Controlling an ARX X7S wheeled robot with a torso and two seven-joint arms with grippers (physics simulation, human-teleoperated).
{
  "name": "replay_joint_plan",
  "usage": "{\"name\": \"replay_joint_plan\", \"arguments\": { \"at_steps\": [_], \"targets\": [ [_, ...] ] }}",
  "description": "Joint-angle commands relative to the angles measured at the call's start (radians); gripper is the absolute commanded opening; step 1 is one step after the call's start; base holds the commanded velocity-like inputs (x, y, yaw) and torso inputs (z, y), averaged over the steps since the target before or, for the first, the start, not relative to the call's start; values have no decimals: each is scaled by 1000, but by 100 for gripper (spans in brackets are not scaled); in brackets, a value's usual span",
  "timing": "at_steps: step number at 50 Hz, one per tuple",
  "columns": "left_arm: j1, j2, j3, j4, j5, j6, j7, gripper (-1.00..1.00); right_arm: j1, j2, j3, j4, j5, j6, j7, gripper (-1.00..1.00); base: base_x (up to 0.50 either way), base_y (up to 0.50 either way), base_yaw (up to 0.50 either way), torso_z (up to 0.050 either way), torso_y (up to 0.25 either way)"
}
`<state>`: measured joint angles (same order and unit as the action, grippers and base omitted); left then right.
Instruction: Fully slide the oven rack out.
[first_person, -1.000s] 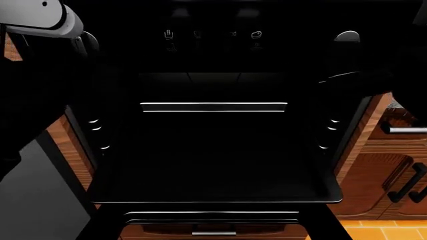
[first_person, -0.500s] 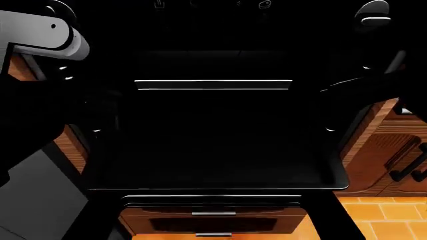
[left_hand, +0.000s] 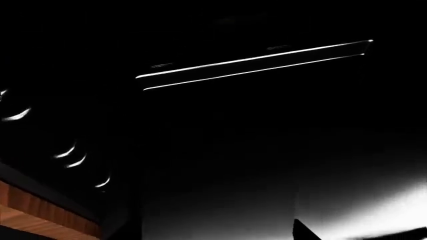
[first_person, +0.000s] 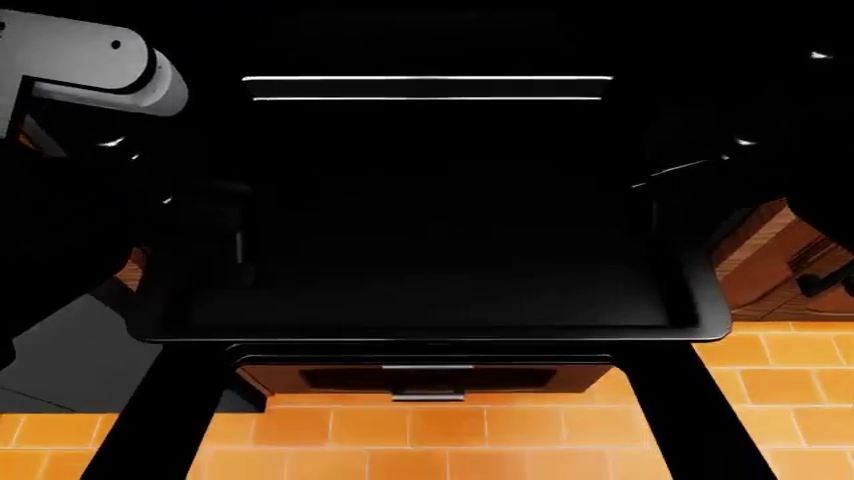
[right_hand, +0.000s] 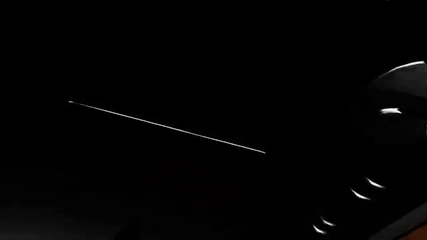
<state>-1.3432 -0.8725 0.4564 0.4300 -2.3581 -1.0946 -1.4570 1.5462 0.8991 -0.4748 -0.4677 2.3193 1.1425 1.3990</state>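
Rounded light-grey left arm link (first_person: 94, 65), small dark screw hole

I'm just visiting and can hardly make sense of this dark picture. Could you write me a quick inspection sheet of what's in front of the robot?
Surface: the open oven door, a broad glossy black slab, lies flat in front of the cavity.
Job's things: the oven rack shows as two thin bright bars, far back above the door; also visible from the left wrist.
Clutter: nothing seen on the door.
Grippers: neither is clearly visible; too dark to judge open or shut. A grey left arm link sits at upper left.
Cables: nothing seen.
Surroundings: orange floor tiles, a drawer with a short silver handle below the door, brown wooden cabinets at right.
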Motion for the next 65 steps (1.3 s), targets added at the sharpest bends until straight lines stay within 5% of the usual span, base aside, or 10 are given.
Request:
{"name": "replay_joint_plan", "arguments": {
  "at_steps": [1,12,39,65],
  "targets": [
    [-19,0,24,-1,-3,12,9,100,2,2,-9,2,-7,-7,-12,100,0,0,0,0,-250],
    [-24,21,40,-20,27,19,32,100,-49,-6,12,23,-64,-26,-61,100,0,0,0,0,-112],
    [25,240,124,-317,360,10,242,100,-160,-156,-55,296,-309,-51,-220,100,0,0,0,0,0],
    [17,300,219,-549,649,22,444,100,-191,-231,-123,452,-368,-63,-287,100,0,0,0,0,0]
  ]
}}
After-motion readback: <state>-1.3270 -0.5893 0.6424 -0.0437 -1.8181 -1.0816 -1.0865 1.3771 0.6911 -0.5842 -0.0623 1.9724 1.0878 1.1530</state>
